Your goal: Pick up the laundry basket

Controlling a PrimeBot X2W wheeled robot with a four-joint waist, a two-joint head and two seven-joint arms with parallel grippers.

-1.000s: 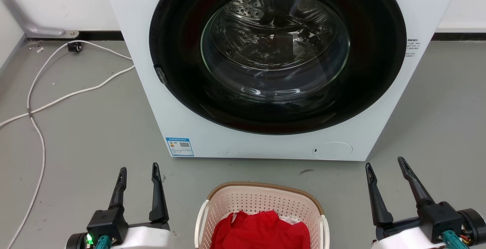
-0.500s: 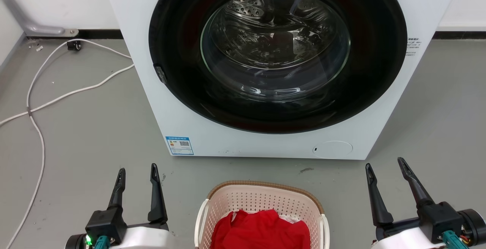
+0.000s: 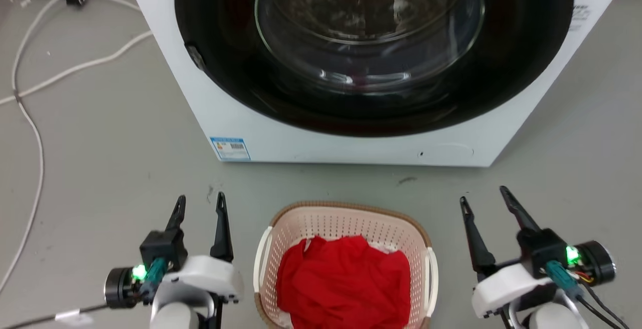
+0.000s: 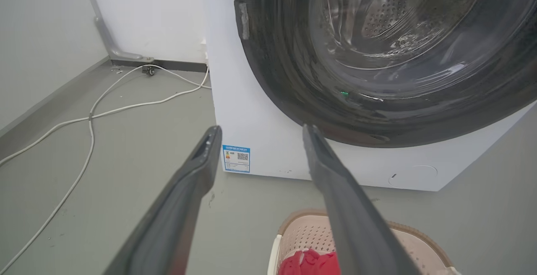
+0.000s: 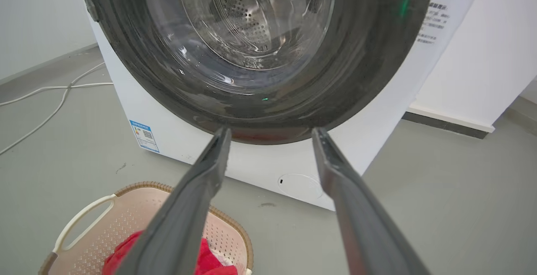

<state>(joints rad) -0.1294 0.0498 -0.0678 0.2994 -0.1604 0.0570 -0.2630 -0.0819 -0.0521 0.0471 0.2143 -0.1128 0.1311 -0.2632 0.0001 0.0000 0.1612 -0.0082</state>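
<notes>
The laundry basket (image 3: pixel 346 222) stands on the grey floor (image 3: pixel 110 168) just in front of the washing machine (image 3: pixel 251 123), with a gap of bare floor between them. It is upright, and a crumpled red garment (image 3: pixel 346 279) lies in it.

The basket sits between the two grippers, and neither touches it. The left gripper (image 3: pixel 200 198) hangs to the basket's left, near its white left handle (image 3: pixel 261 259). Its fingers are parted a moderate way with nothing between them, and they point toward the machine. In the left wrist view the left gripper (image 4: pixel 262 129) frames the machine's lower front, with the basket low and to the right of it.

The right gripper (image 3: pixel 483 194) hangs a little further off beyond the white right handle (image 3: pixel 432 269). It too is spread and empty. In the right wrist view the right gripper (image 5: pixel 272 130) has the basket low to its left.

The machine's round door (image 3: pixel 368 13) is closed, dark-ringed around clear glass. A blue label (image 3: pixel 229 148) sits at the machine's lower left corner. White cables (image 4: pixel 90 118) trail over the floor at far left, toward a white wall.
</notes>
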